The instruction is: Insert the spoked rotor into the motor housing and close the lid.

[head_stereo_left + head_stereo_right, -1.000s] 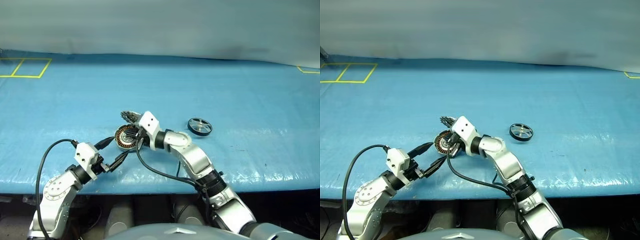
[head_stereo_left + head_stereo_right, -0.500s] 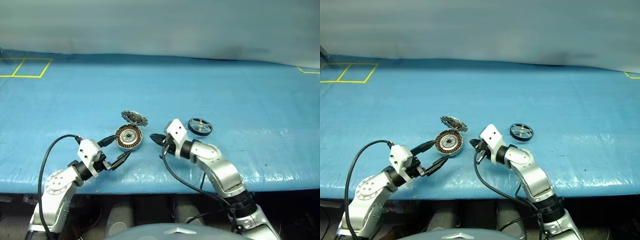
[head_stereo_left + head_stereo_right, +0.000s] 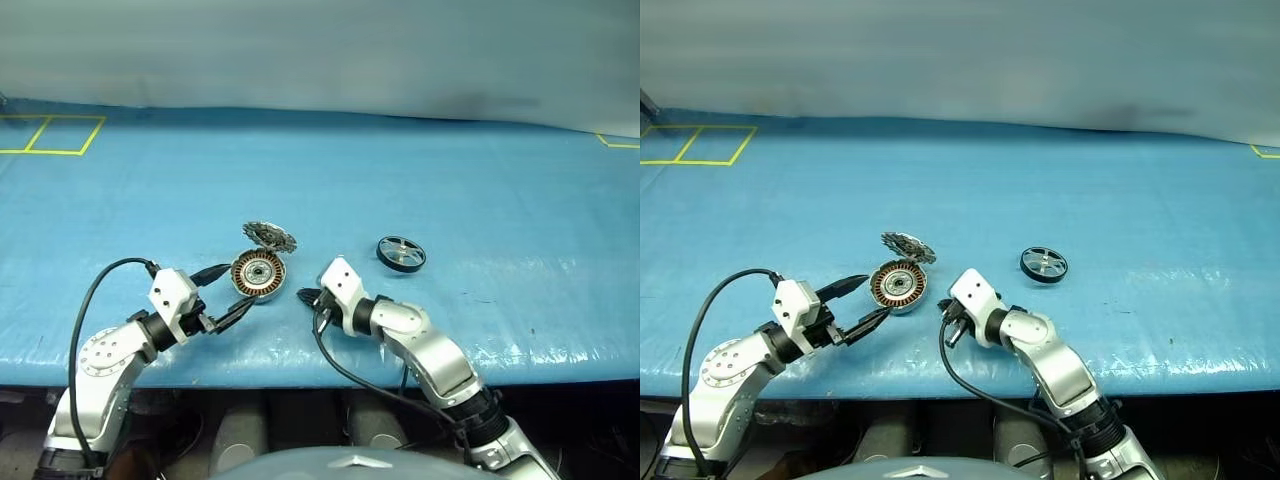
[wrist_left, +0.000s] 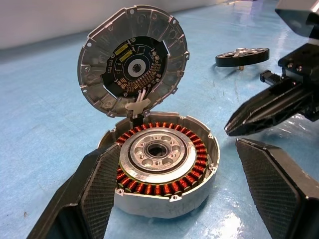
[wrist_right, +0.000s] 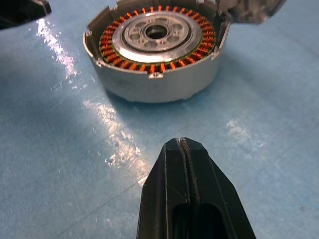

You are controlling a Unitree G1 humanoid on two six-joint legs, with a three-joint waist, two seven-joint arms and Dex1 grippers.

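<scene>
The left gripper stood with its fingers spread wide on either side of the motor housing, one finger at its wall; contact could not be judged. The lid stood hinged up at the far edge. The right gripper, fingers pressed together and empty, pointed at the housing from just beside it. The spoked rotor lay well apart to the right, so the right arm likely needed to open and fetch it while the left steadied the housing. The left wrist view showed the lid's dark inner face; the right wrist view showed bare mat before the closed fingertips.

motor housing on table, lid behind, spoked rotor right
</scene>
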